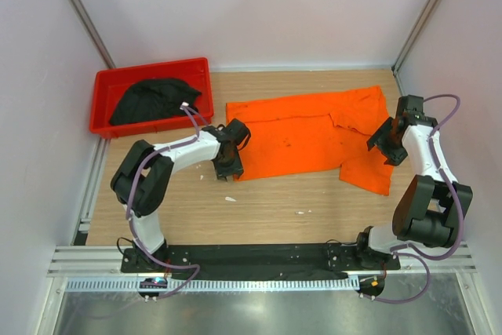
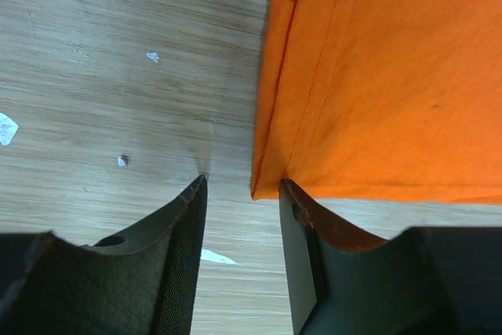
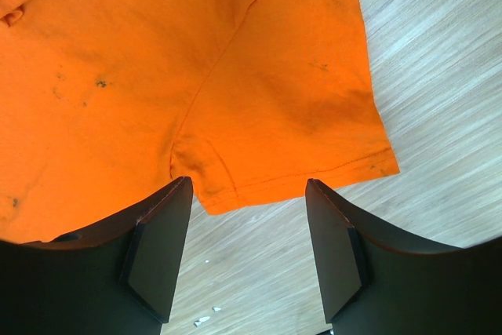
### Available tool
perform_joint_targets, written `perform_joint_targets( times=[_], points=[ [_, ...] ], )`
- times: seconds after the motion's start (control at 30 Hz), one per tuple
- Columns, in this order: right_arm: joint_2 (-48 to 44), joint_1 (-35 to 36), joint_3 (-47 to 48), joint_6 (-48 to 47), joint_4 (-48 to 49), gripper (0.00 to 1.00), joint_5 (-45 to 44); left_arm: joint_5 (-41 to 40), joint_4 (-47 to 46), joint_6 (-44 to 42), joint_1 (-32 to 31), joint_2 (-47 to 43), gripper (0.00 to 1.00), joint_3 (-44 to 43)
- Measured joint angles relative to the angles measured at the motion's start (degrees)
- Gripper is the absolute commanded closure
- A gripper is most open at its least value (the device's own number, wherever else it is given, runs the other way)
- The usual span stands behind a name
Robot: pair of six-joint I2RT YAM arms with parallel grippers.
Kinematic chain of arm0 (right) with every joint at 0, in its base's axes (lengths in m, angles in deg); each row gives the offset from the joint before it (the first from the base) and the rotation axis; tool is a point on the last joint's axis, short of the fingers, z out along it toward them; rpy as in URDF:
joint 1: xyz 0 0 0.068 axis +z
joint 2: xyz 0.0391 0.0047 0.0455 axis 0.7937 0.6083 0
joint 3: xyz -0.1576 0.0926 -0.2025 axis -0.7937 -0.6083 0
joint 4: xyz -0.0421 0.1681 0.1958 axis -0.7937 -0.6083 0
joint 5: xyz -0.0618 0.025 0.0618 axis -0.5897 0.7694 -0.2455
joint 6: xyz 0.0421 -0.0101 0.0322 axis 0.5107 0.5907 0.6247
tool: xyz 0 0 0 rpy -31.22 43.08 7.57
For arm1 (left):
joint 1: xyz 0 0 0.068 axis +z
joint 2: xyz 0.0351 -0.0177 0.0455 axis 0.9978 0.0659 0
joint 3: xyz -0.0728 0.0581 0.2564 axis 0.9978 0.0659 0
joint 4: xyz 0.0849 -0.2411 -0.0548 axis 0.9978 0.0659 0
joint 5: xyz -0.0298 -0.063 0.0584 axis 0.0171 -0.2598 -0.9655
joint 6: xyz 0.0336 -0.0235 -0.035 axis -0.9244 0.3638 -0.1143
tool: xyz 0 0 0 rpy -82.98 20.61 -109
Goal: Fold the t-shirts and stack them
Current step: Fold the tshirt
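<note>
Top external: one orange t-shirt, one black t-shirt.

- Orange t-shirt: bright orange all over, plain, no print; seams stitched in matching orange; small dark specks and faint smudges scattered across the cloth.
- Black t-shirt: solid black; no pattern can be made out.
- Plastic bin: uniform red.
- Table: pale brown wood with fine straight grain; a few white flecks.
- Left gripper: matte black fingers.
- Right gripper: black fingers, edges tinged reddish brown.
- Left arm, right arm: white links, black joints.
- Cables: pale purple.
- Enclosure walls: white.
- Base rail: silver grey.
</note>
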Motion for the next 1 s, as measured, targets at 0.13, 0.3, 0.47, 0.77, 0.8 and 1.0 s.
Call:
perform_joint_targets(
  times=[0.13,0.3,0.47,0.77,0.8,1.0],
  points=[
    [0.0,0.0,0.0,-0.04,0.0,0.34,0.02,-0.13,0.02,1.92,0.0,0.42,0.57,-0.2],
    [0.04,0.0,0.02,-0.13,0.11,0.34,0.15,0.17,0.02,3.52,0.0,0.59,0.6,-0.2],
    [0.46,0.0,0.02,-0.2,0.15,0.34,0.09,1.77,-0.28,4.11,0.0,0.94,0.76,-0.26],
    [1.81,-0.37,0.02,-0.39,0.22,0.34,-0.9,4.37,-2.25,5.05,0.28,1.33,1.0,-0.17],
    [2.25,-0.74,0.0,-0.39,0.28,0.34,-0.9,4.63,-2.51,4.85,0.42,1.33,1.0,-0.13],
    [4.02,-8.11,-2.6,-0.04,2.45,0.39,0.83,5.44,-3.78,2.56,0.5,1.33,1.0,-0.02]
  ],
)
